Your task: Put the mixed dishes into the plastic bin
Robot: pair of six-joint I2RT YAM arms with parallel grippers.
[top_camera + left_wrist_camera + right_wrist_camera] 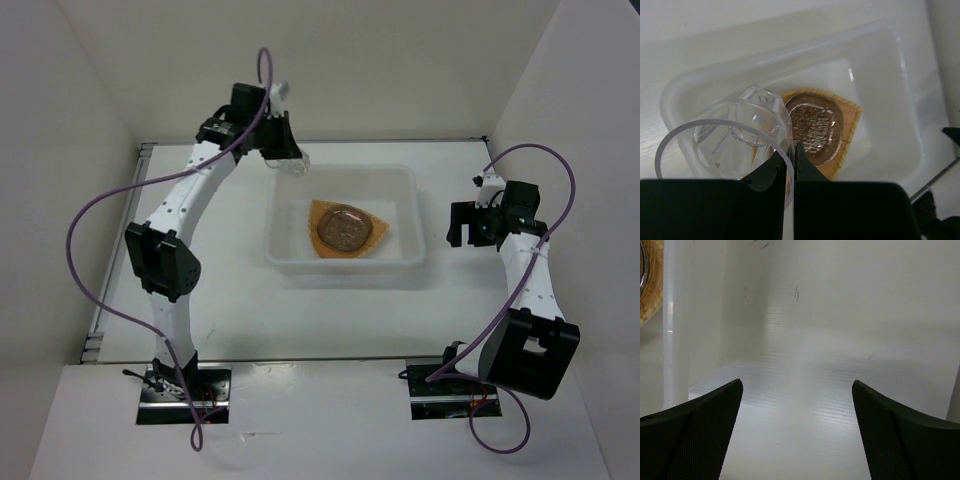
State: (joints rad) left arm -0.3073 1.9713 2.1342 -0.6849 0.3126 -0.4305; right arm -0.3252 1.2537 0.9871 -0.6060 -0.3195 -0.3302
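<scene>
The plastic bin (345, 268) sits mid-table between the arms, holding the tan plate (321, 212) with a round grey dish (343, 228) resting on it. Over the bin's far-left corner the left gripper (789, 161) pinches the rim of a clear cup (747, 125), tipped sideways, while the right gripper (796, 386) stands beside the bin's right wall, fingers spread and empty. The step in hand looks like delivering the cup; next it should be lowered inside the walls, clear of the plate, before the fingers part

Left end effector (789, 159) grips clear cup (742, 131) over plastic bin (902, 70).
</scene>
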